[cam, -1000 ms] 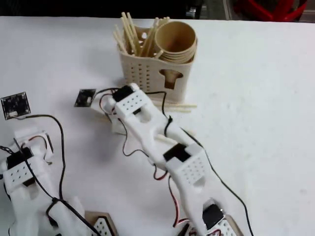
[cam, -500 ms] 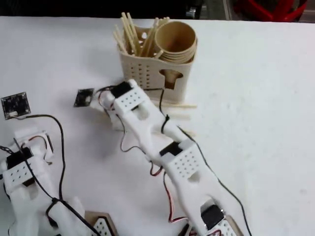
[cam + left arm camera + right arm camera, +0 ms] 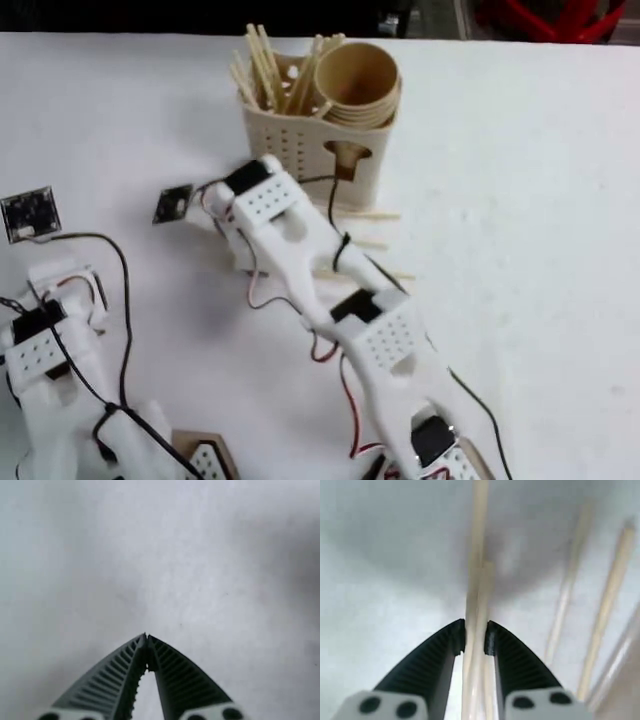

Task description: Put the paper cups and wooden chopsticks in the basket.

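Observation:
The cream basket stands at the back of the table, with stacked paper cups and several wooden chopsticks standing in it. Loose chopsticks lie on the table in front of it, beside my right arm. In the right wrist view my right gripper is shut on a pair of chopsticks just above the table, with other chopsticks lying alongside. In the high view that wrist sits close to the basket's near left corner. My left gripper is shut on nothing over bare table, at the near left.
Two small dark square boards are mounted on the arms' wrists, above the white table. Black and red cables trail from both arms. Red furniture shows beyond the far edge.
The right arm's wrist has shifted a little toward the basket and its forearm has swung, uncovering more loose chopsticks on its right. The left arm has kept still.

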Motion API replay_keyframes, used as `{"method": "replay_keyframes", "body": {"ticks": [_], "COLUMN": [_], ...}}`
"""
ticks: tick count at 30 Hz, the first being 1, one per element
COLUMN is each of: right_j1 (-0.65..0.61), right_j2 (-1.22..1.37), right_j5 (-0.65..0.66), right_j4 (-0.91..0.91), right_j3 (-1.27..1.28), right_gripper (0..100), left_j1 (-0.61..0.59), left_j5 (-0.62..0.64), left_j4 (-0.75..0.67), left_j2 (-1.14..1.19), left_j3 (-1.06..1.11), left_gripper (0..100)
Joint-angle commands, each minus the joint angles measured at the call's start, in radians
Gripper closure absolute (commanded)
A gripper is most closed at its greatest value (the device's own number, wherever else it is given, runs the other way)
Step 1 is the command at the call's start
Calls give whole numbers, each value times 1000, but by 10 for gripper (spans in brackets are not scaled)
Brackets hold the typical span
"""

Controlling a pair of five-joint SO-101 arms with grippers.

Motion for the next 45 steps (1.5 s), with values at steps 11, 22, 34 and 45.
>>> {"method": "replay_keyframes", "body": {"ticks": [11,22,34,45], "right_j1": [-8,-7,76,200], "right_j2": [-440,-794,-877,-711], "right_j5": [-163,-427,-609,-743], "right_j4": [50,-185,-707,-1050], "right_j3": [-18,-20,-9,-3], "right_gripper": [980,980,980,980], "left_j1": [-10,-10,-10,-8], "left_j5": [6,6,6,6], "left_j4": [-18,-18,-18,-20], "left_j2": [-22,-22,-22,-22], "left_j3": [-28,-28,-28,-28], "left_gripper": [977,977,977,977]}}
